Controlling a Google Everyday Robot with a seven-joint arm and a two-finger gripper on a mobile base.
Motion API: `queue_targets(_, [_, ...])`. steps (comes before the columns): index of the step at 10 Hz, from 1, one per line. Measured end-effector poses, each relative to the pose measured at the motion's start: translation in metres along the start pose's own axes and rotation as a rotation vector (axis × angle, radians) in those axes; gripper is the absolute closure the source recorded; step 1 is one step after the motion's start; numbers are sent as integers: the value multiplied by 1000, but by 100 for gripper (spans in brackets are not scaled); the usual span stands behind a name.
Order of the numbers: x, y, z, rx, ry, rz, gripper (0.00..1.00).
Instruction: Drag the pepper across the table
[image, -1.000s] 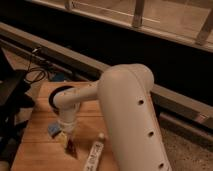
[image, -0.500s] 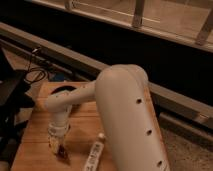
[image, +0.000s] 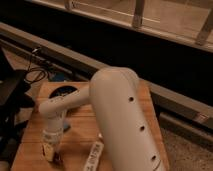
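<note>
The gripper hangs low over the table, close to its near left corner, at the end of the white arm that reaches in from the right and fills the middle of the camera view. The pepper shows only as a small dark sliver right at the gripper's lower right tip, touching it or all but touching it, near the table's near edge. Its long axis cannot be made out, since most of it is hidden under the tool. Whether the gripper is clamped on the pepper or merely pressing beside it cannot be told. With the pepper sitting on the tool's right and near side, a drag would most likely carry it along the planks away from this corner, toward open wood. The white tube lies just to the right, angled toward the near edge, apart from the gripper. A dark round object rests near the far left corner. No brand, label or lettering is readable on anything.
</note>
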Motion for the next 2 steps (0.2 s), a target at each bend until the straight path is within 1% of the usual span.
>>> queue_targets(1, [1, 6, 2, -11, -4, -22, 99])
queue_targets(2, [2, 8, 3, -12, -1, -30, 96])
